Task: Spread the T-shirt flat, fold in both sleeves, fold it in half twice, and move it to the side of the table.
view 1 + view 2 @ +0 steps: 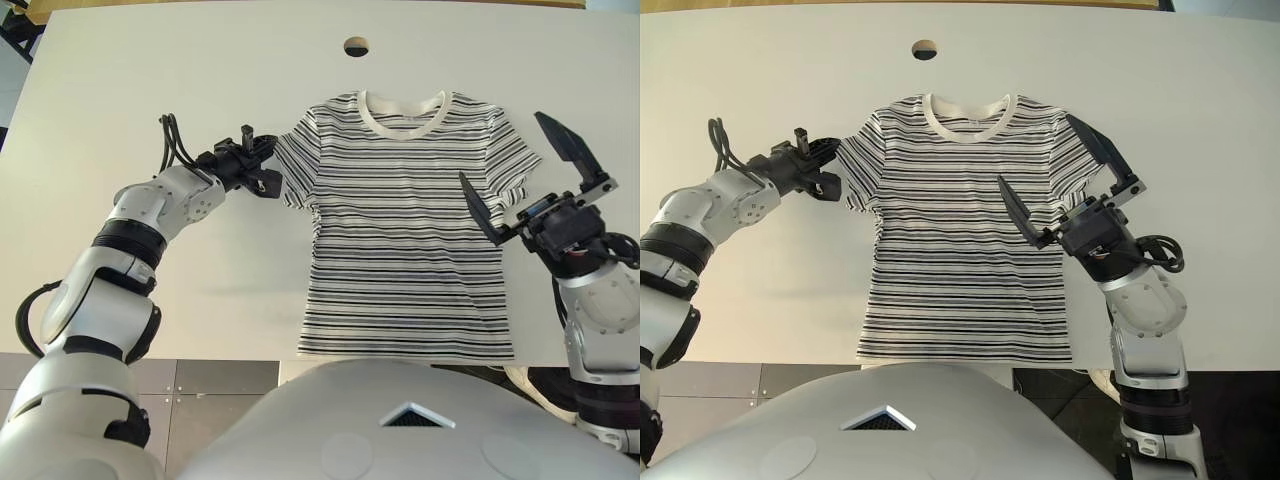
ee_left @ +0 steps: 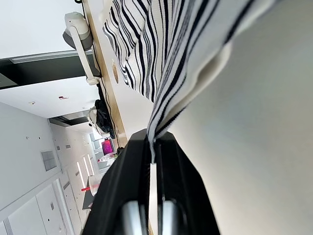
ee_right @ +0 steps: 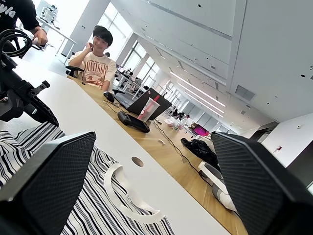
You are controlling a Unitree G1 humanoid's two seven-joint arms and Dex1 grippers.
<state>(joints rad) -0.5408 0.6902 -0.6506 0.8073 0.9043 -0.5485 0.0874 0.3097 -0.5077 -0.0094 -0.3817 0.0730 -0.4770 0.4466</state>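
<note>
Reaches in from the left with elbow bent and forearm low over the surface [image 1: 150, 80], left pincer [image 1: 270, 163] pinched narrow on the outer hem of the left sleeve [image 1: 298, 160], the cloth caught between its 2 fingers [image 2: 129, 191].

Stands up from the near right edge on the other side, wrist tipped back, right pincer [image 1: 525, 180] spread wide and holding nothing. 1 finger [image 1: 483, 207] over the shirt's side, the other raised just beyond the right sleeve [image 1: 515, 155].

Between the 2 pincers: 1 T-shirt [image 1: 400, 230], striped dark on white with a pale collar, lying flat and front up, both sleeves out, hem toward the robot.

Past the collar, farther off than either pincer: 1 round hole [image 1: 356, 46] in the surface.
</note>
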